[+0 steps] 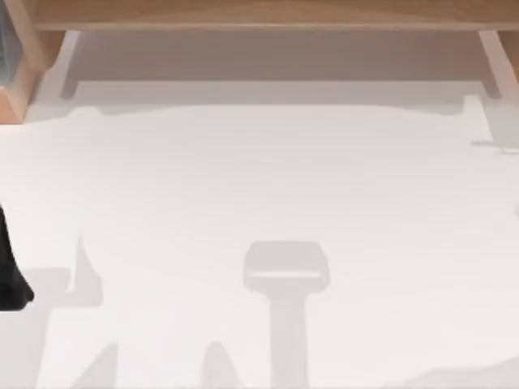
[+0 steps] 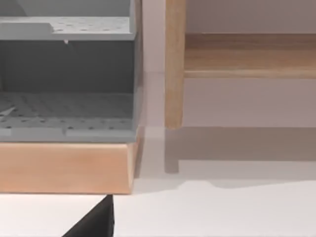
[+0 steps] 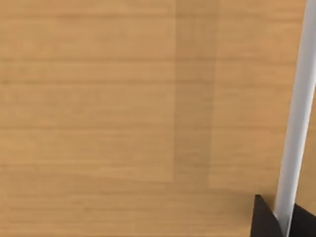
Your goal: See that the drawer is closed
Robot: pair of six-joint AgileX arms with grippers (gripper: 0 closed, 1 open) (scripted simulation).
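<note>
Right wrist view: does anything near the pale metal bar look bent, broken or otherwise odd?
Nothing stands out. The pale metal bar runs straight across the light wooden panel, whose grain is even and unmarked. The right pincer sits at the bar's end, with a dark fingertip on each side of it.

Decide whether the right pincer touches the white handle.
Cannot tell. Right wrist view: the right pincer flanks the white handle, but neither contact nor gap shows plainly. Left arm waits at top view's left.
</note>
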